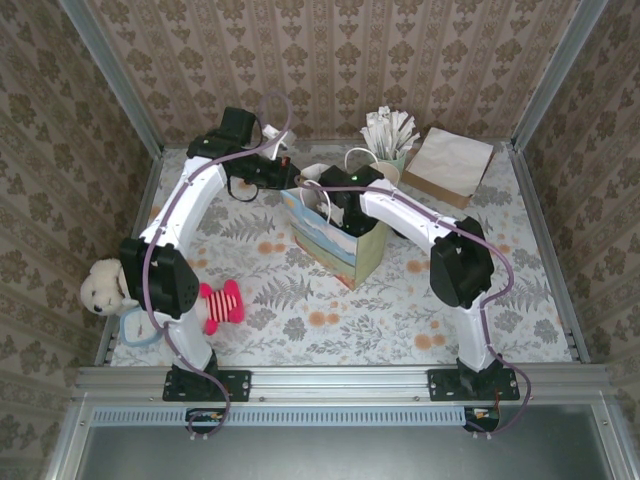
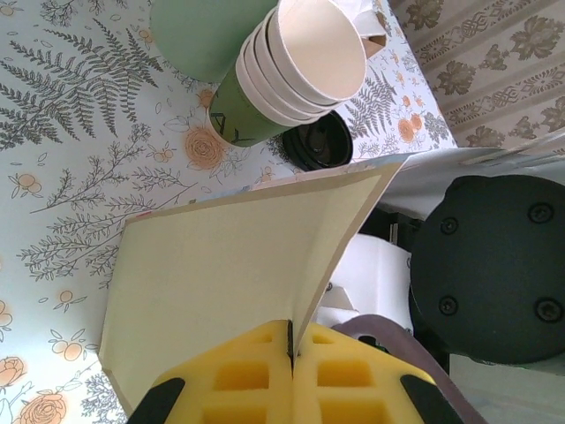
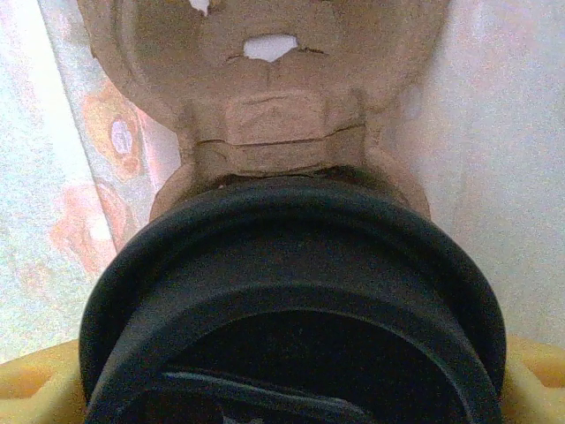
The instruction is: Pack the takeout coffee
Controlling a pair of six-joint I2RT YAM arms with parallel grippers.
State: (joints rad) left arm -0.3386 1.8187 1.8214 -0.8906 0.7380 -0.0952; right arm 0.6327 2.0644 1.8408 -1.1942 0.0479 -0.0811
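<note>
The takeout coffee shows in the right wrist view as a round black lid [image 3: 291,291] between the yellow fingers [image 3: 26,389] of my right gripper [image 3: 282,389], which is shut on it. It sits low inside the gift bag [image 1: 335,245], just above a brown pulp carrier [image 3: 274,115]. From above, my right gripper [image 1: 335,205] reaches down into the bag's mouth and hides the cup. My left gripper [image 2: 291,353] is shut on the bag's cream-coloured rim [image 2: 344,230], at the bag's back left corner [image 1: 292,185].
A stack of lidless green cups [image 2: 291,71] and a round black lid [image 2: 320,141] lie just behind the bag. A cup of white sticks [image 1: 388,135] and brown napkins [image 1: 450,165] stand at the back right. A plush dog [image 1: 105,285] and a red striped toy [image 1: 222,305] lie at the left.
</note>
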